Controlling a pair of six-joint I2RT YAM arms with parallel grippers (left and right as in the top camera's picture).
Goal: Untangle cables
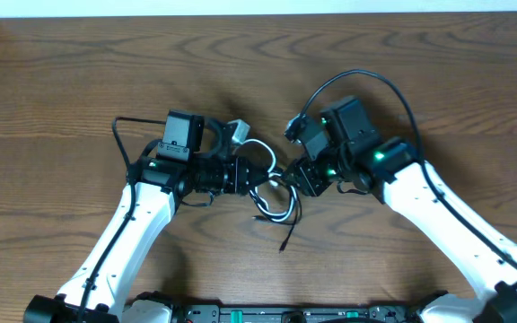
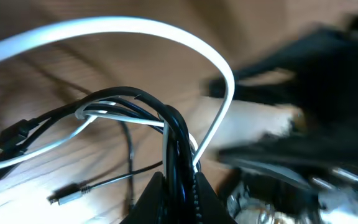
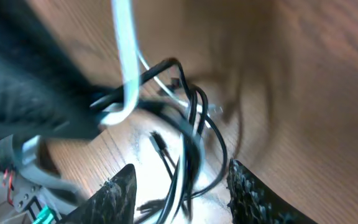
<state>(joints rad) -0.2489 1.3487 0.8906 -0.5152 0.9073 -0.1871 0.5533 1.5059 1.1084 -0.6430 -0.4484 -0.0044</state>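
A black cable (image 1: 285, 218) and a white cable (image 1: 260, 146) hang tangled in the air between my two arms. My left gripper (image 1: 253, 178) is shut on a bundle of black cable strands (image 2: 178, 146), which run up from its fingertips (image 2: 156, 186). The white cable (image 2: 166, 28) arcs in a wide loop above them. A small plug (image 2: 64, 198) hangs above the wood. My right gripper (image 3: 182, 180) stands open just right of the tangle. Black and white strands (image 3: 188, 140) pass between its fingers (image 3: 248, 190) without being pinched.
A white camera block (image 1: 238, 132) sits behind the tangle on my left wrist. A loose black cable end (image 1: 284, 244) trails toward the front edge. My two grippers face each other a few centimetres apart over the wooden table (image 1: 61, 81).
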